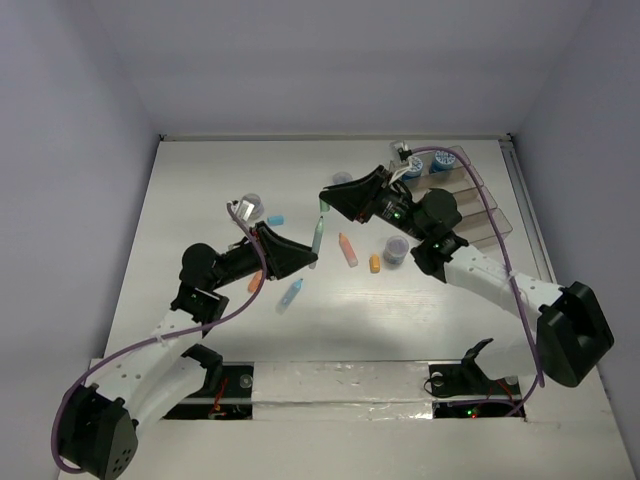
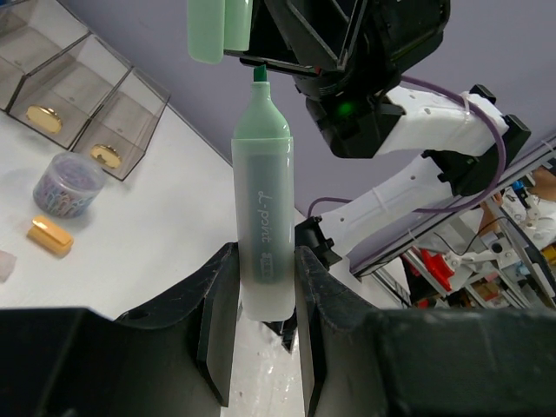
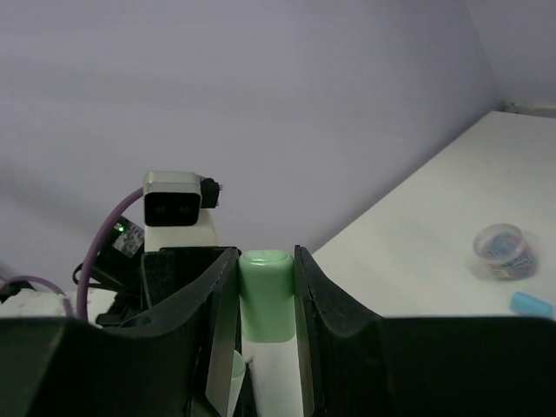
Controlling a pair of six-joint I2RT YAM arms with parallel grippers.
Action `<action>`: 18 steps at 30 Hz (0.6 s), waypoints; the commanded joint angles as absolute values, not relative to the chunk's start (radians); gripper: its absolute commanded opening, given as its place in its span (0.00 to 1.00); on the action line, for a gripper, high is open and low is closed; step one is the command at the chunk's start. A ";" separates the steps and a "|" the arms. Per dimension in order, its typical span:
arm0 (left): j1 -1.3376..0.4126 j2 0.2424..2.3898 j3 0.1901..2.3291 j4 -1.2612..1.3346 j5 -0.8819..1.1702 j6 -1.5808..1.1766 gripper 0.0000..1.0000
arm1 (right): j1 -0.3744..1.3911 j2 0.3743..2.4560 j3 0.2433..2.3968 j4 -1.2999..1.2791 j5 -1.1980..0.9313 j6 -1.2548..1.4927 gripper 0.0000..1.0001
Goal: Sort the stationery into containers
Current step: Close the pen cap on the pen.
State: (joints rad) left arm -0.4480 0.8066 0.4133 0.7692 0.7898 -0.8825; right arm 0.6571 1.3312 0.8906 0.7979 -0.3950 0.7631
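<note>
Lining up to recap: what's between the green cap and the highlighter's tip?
Nothing: left wrist view shows only a small gap between cap and the tip of the highlighter.

Green cap (image 2: 208, 30), top beyond left wrist view's edge.

Both arms, the left arm (image 1: 160, 375) and the right arm (image 1: 490, 280), have white shell links and black joint housings, with a large black drum-shaped joint (image 1: 575, 335) low on each. A purple cable (image 1: 150, 343) runs along the left arm, and a matching purple cable (image 1: 505, 255) runs along the right. The left pincer (image 2: 265, 269) and right pincer (image 3: 265, 278) are matte black, with wedge-shaped fingers and flat inner faces. A green indicator light (image 2: 346, 109) is lit on the right wrist housing. The left wrist carries a camera block (image 3: 174, 198) with a silver top and black face.
</note>
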 commanded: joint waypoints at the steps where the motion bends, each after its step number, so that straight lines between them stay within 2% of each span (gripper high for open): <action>1: -0.451 0.810 0.428 0.893 0.828 -0.917 0.00 | 0.653 1.339 0.928 0.960 -0.443 0.816 0.10; 18: -0.451 0.815 0.440 0.962 0.815 -0.942 0.00 | 0.653 1.353 0.885 1.112 -0.502 0.917 0.11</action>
